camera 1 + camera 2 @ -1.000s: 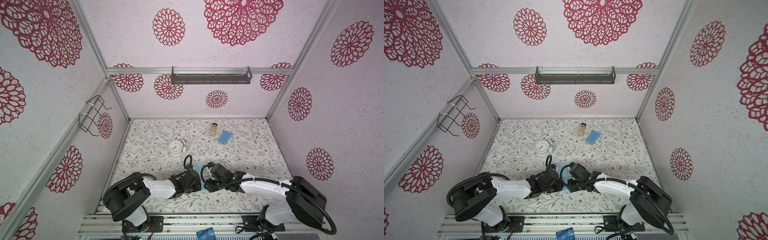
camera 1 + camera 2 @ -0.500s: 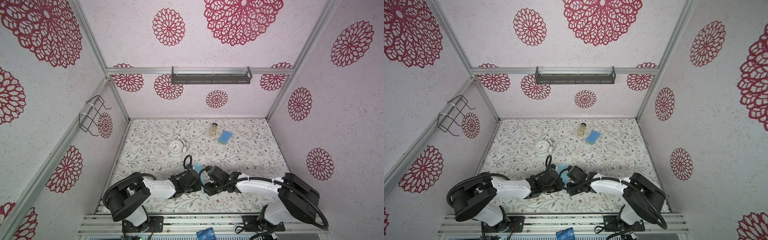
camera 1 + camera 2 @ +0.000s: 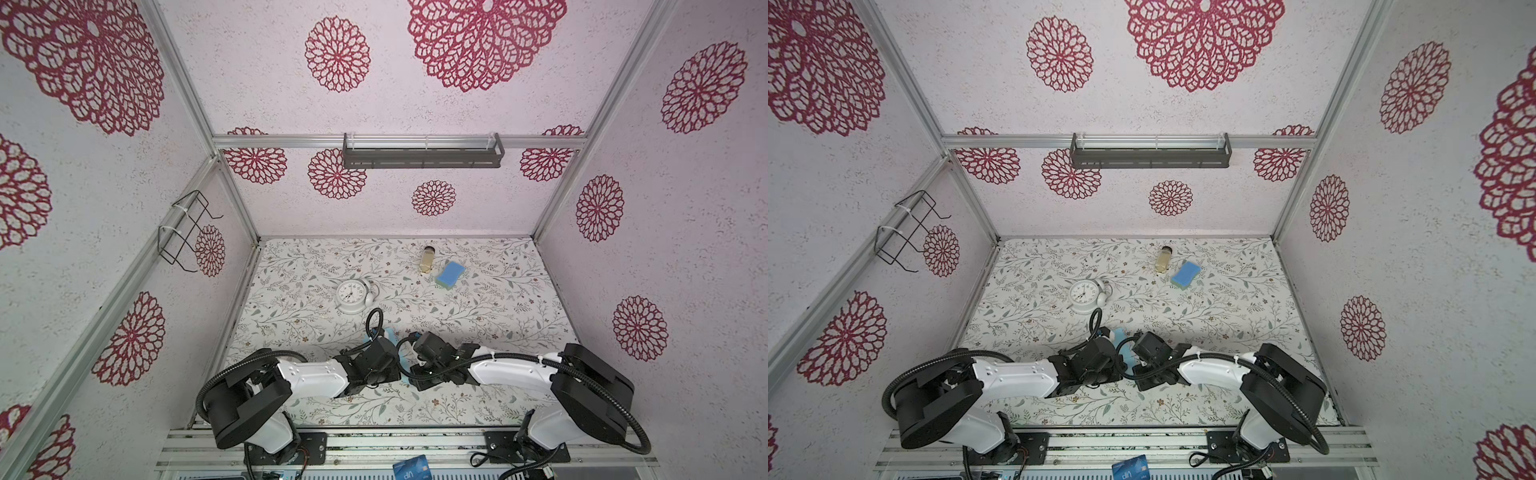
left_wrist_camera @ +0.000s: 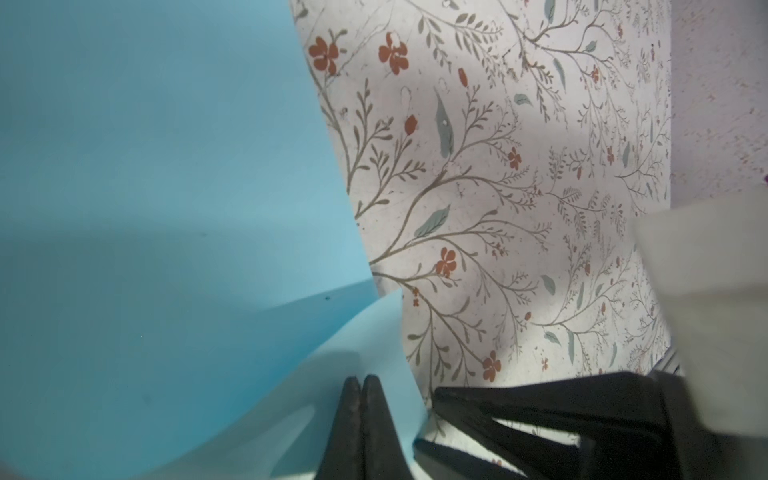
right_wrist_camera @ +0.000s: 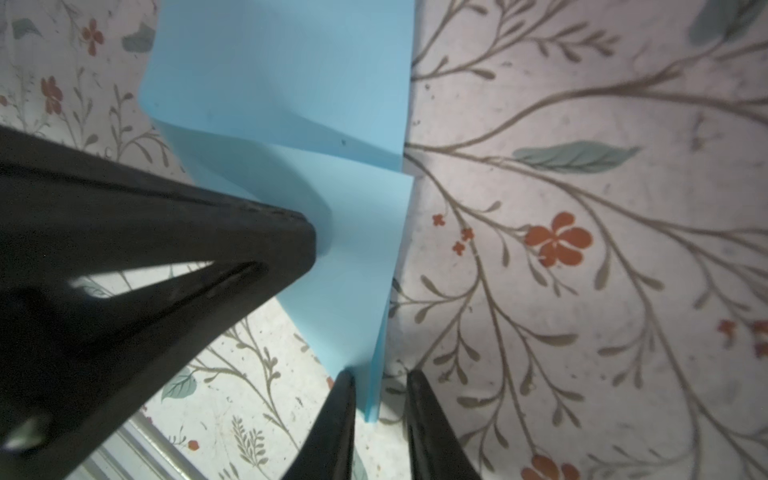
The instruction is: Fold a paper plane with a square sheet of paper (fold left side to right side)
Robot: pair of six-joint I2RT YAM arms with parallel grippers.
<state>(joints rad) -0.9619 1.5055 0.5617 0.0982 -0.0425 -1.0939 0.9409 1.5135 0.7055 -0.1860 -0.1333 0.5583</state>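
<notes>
Right wrist view alone shows right pincer (image 5: 380, 376) ajar astride paper sheet (image 5: 282, 75) edge; left pincer (image 5: 301, 232) closed against it.

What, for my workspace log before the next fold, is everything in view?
square sheet of paper: one, light blue, table front centre, partly curled up
clock: one, white, mid-table, left of centre
sponge: one, blue over green, table's far side
small jar: one, clear, yellowish contents, lying beside sponge
card: one, dark blue, front rail
wire rack: one, black, left wall
shelf: one, grey, back wall
table: one, floral-patterned, centre
left tool: one, black, shut, tip at the paper
right tool: one, black, open, astride the paper's edge
</notes>
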